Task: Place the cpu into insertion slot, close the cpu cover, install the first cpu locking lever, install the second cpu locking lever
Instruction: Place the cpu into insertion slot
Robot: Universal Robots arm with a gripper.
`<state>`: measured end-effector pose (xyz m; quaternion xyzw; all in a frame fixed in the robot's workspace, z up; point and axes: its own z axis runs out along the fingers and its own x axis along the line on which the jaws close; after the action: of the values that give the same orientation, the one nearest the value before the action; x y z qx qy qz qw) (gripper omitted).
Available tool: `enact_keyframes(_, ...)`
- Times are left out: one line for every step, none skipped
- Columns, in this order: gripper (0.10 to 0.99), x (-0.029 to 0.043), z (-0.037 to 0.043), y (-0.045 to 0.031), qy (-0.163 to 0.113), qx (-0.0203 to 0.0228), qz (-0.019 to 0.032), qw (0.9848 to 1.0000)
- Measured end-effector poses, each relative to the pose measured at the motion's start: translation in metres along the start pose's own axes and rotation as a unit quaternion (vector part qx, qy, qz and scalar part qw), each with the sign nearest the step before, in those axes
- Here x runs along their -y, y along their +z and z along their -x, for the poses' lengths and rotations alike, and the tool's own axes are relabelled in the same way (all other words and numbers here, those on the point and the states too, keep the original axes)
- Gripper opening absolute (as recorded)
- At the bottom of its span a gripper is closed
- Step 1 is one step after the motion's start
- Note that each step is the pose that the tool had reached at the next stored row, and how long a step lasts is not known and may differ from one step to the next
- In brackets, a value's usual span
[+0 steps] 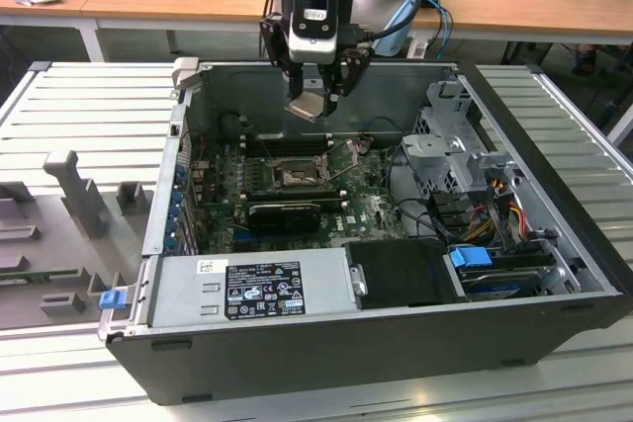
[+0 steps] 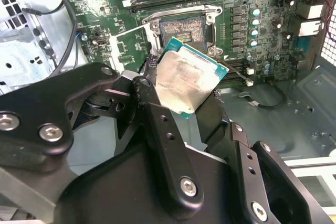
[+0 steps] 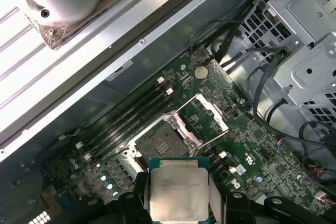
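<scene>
Exterior view: my jaws are clamped on the cpu (image 1: 309,106), one finger on each side edge. The chip hangs in the air over the far side of the open computer case (image 1: 554,175), high above the motherboard (image 1: 371,210) and well apart from the insertion slot (image 1: 294,177). It looks tilted here. The case sits on the ribbed counter (image 1: 89,116).

Second wrist view: the cpu (image 2: 191,80) has its silvery top facing the camera and its green edge showing. The insertion slot (image 2: 184,30) lies beyond it, bare, with nothing seated. The cpu cover (image 2: 130,45) is flipped open beside the slot.

First wrist view: the cpu (image 3: 178,192) is gripped between my jaws. The insertion slot (image 3: 160,142) is near but offset from it, and its dark contact field is exposed. The cpu cover (image 3: 207,116) stands open on the slot's far side.

My read: step one is in hand, carrying the chip to the socket. No placing has been done, and the cover and both levers are untouched. The placing calls for squaring the chip's edges to the socket rim, levelling it, centring it over the slot and keeping clear of the raised cover.
</scene>
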<state>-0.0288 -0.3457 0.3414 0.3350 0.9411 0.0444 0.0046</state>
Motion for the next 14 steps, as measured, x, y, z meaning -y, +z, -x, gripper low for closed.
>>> enact_keyframes(0.541, 0.0, 0.0, 0.0, 0.001, 0.0003, -0.0002, 1.0)
enact_keyframes(0.541, 0.0, 0.0001, 0.0, 0.003, 0.0004, -0.0003, 1.0)
enact_keyframes(0.541, 0.0, 0.0, 0.0002, 0.005, 0.0007, -0.0003, 1.0)
enact_keyframes(0.541, -0.0001, -0.0001, 0.0005, 0.007, 0.0011, -0.0005, 1.0)
enact_keyframes(0.541, -0.0001, -0.0001, 0.0007, 0.01, 0.0014, -0.0005, 0.9999)
enact_keyframes(0.541, -0.0001, 0.0, 0.0008, 0.015, 0.0019, -0.0006, 0.9999)
enact_keyframes(0.541, 0.0, 0.0, 0.001, 0.019, 0.0023, -0.0005, 0.9998)
enact_keyframes(0.541, 0.0, 0.0, 0.0012, 0.023, 0.0025, -0.0004, 0.9997)
enact_keyframes(0.541, 0.0, 0.0, 0.0013, 0.025, 0.0028, -0.0003, 0.9997)
enact_keyframes(0.541, 0.0, 0.0, 0.0013, 0.027, 0.003, -0.0003, 0.9996)
enact_keyframes(0.541, 0.0, 0.0, 0.0015, 0.03, 0.0031, -0.0002, 0.9996)
enact_keyframes(0.541, 0.0, 0.0, 0.0016, 0.032, 0.0033, -0.0001, 0.9995)
enact_keyframes(0.541, 0.0, 0.0, 0.0018, 0.034, 0.0036, -0.0001, 0.9994)
enact_keyframes(0.541, 0.0, 0.0, 0.0019, 0.037, 0.0038, -0.0001, 0.9993)
